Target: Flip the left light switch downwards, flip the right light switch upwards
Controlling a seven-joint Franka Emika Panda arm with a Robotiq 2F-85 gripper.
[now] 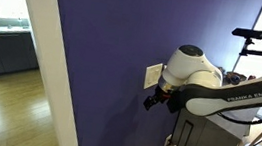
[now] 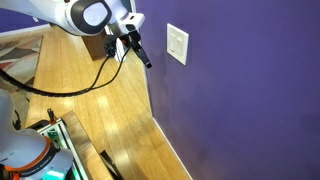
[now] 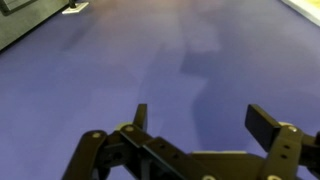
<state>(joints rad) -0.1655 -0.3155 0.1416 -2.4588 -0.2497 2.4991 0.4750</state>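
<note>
the black two-finger gripper, jaws spread open, hovers near the small cream-white rectangular wall plate on the purple wall.

Light wooden floor meets a purple wall; grey cabinets stand on it beyond a doorway.

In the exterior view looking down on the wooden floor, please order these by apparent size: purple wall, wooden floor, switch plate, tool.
1. purple wall
2. wooden floor
3. tool and switch plate: they look alike, so they are not ranked
</note>
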